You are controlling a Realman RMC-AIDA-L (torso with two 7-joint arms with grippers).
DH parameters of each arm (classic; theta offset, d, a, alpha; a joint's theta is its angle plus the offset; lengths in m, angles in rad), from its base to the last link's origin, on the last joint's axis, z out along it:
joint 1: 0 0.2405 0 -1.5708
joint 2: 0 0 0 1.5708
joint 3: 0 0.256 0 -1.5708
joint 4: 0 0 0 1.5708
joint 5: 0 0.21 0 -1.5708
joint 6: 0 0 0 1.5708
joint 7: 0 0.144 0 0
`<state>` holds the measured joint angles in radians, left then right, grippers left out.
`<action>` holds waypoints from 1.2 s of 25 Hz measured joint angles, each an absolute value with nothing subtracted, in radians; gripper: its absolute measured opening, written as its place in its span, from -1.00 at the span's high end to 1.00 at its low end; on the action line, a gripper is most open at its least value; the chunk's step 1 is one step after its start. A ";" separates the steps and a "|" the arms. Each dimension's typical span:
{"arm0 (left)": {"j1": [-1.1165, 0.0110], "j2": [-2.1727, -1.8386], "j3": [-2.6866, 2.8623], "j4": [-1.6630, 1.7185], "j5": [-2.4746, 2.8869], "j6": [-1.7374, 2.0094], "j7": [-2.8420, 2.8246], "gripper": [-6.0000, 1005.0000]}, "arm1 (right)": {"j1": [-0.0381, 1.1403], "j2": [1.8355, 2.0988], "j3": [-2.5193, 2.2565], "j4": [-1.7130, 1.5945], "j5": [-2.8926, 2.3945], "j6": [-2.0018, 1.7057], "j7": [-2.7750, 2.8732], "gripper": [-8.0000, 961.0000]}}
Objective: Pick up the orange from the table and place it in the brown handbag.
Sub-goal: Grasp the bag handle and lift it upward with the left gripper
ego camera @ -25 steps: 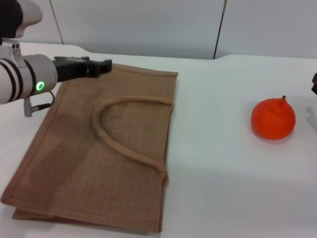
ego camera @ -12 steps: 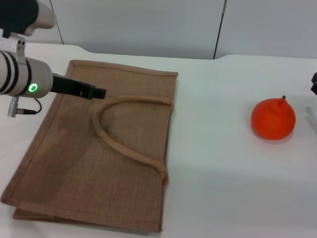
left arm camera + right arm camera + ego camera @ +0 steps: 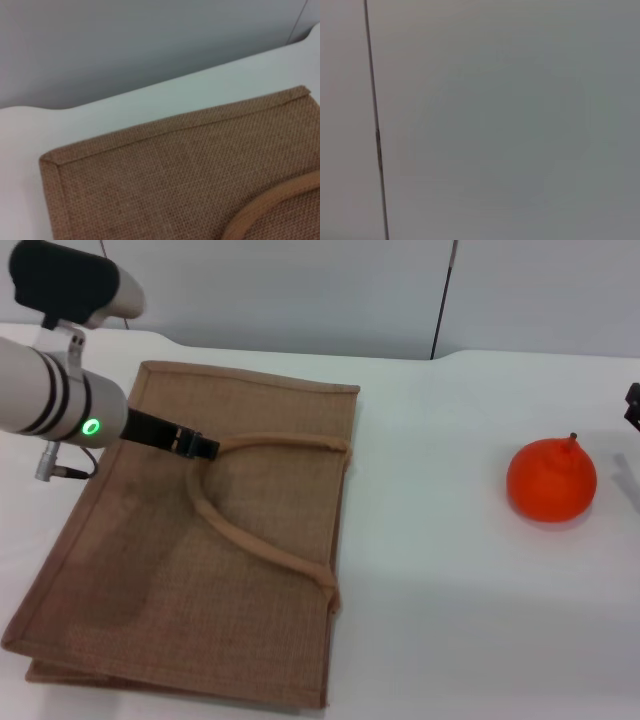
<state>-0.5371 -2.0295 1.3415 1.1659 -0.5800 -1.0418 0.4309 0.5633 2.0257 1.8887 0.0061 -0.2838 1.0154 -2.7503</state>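
One bag [image 3: 200, 550] lies flat on the bench [image 3: 450, 600], its inside hidden. Left pincer [image 3: 205, 449], part open and empty, touches its handle [image 3: 250, 530]. Orange [image 3: 551, 480] sits well apart, rightward.

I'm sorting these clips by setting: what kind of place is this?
Probably a lab or test bench, not a home: a bare white table before plain grey wall panels, holding only a flat brown handbag and an orange, with the left tool at the bag's handle.

bright orange-red orange [image 3: 551, 481], tan-brown woven brown handbag [image 3: 240, 570], plain white table [image 3: 470, 610].
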 joint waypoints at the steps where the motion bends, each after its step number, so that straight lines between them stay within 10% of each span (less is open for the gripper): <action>1: -0.545 -2.030 1.343 1.147 -0.580 -1.035 0.435 -0.26 | 0.563 2.026 1.889 0.006 -0.284 1.015 -2.750 -0.83; 20: -0.601 -2.031 1.354 1.023 -0.554 -0.996 0.436 -0.25 | 0.563 2.026 1.888 0.006 -0.285 1.015 -2.750 -0.83; 30: -0.616 -2.031 1.349 0.999 -0.514 -0.971 0.402 0.18 | 0.567 2.028 1.888 0.006 -0.285 1.021 -2.748 -0.83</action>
<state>-0.6156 -2.0310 1.3494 0.9993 -0.5140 -0.9710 0.4018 0.5667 2.0276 1.8883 0.0061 -0.2853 1.0213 -2.7476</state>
